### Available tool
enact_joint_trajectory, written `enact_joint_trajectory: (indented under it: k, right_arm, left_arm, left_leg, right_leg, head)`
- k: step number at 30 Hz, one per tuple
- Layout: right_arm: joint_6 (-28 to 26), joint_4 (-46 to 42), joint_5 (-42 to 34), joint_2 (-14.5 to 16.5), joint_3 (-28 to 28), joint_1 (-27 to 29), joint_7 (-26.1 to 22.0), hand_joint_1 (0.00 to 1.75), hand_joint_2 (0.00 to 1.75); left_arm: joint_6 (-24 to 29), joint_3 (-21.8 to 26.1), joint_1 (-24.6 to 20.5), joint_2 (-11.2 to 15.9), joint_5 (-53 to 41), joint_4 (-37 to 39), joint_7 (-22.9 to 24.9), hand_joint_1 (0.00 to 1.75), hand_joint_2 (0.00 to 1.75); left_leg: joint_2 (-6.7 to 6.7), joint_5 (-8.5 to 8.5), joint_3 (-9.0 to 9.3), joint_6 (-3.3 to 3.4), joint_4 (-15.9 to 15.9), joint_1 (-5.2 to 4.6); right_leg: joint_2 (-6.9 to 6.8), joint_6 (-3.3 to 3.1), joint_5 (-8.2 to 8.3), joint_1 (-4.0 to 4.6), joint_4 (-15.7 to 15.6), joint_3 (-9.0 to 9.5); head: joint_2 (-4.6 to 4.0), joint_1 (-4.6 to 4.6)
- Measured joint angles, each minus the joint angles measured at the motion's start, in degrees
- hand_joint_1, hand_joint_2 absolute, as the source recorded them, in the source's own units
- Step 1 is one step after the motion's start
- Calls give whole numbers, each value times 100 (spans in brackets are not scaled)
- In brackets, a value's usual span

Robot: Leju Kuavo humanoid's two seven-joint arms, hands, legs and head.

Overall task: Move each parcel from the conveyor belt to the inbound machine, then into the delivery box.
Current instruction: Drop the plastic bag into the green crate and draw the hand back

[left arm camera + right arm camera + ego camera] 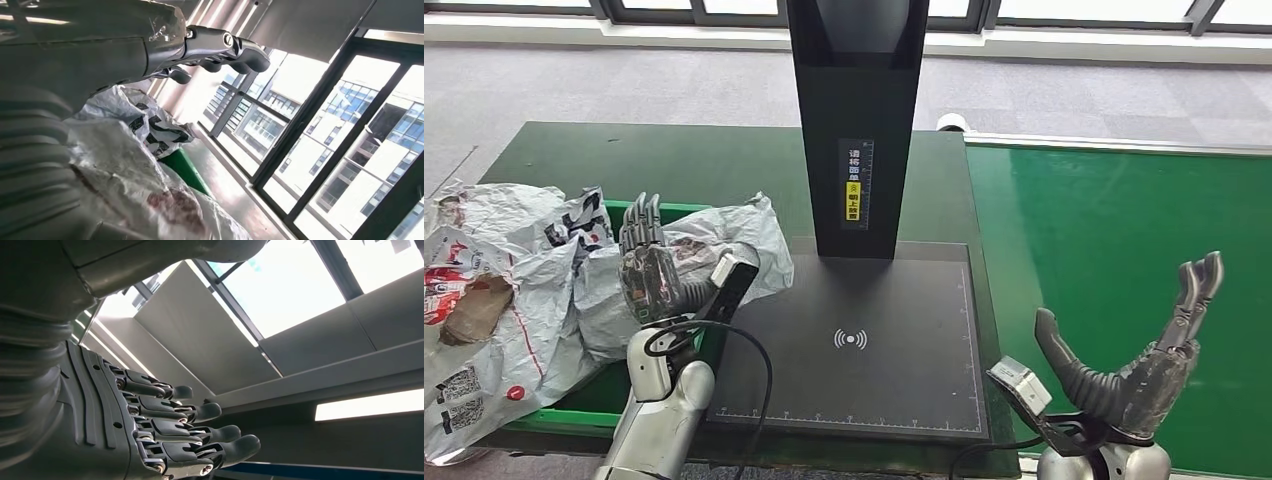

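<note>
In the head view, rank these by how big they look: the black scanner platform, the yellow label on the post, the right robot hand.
1. Black scanner platform
2. Right robot hand, though it sits nearer the camera
3. Yellow label

Several crumpled parcels (514,290), exact count unclear; one green box (574,415); one scanner (856,330).

grey carpet floor (624,80), bright windows (345,125)
</note>
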Motion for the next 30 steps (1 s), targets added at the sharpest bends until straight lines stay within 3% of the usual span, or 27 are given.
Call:
enact_joint_trajectory:
  k: [6, 12, 19, 30]
  right_arm:
    - [0, 12, 0, 0, 7, -3, -5, 0, 175]
    - [0, 146, -8, 0, 41, -30, -45, 0, 175]
    - [0, 249, -18, 0, 43, -46, -69, 0, 175]
    - [0, 282, -20, 0, 43, -49, -70, 0, 175]
  left_arm:
    - [0, 78, 43, -38, 82, -118, -165, 0, 0]
    - [0, 364, 180, -236, 751, -483, -1294, 0, 0]
    - [1, 733, 236, -508, 973, -657, -2042, 0, 0]
    - [2, 854, 253, -561, 1029, -666, -2156, 0, 0]
  left_leg:
    - [0, 0, 0, 0, 0, 0]
    - [-3, 0, -2, 0, 0, 0]
    - [-6, 0, -3, 0, 0, 0]
    - [-7, 1, -3, 1, 0, 0]
  right_leg:
    - [0, 0, 0, 0, 0, 0]
    - [-3, 0, 0, 0, 0, 0]
    - [-6, 0, 0, 0, -1, 0]
    - [-7, 0, 0, 0, 0, 0]
  head:
    - [0, 0]
    - [0, 0]
    - [0, -1]
    - [0, 0]
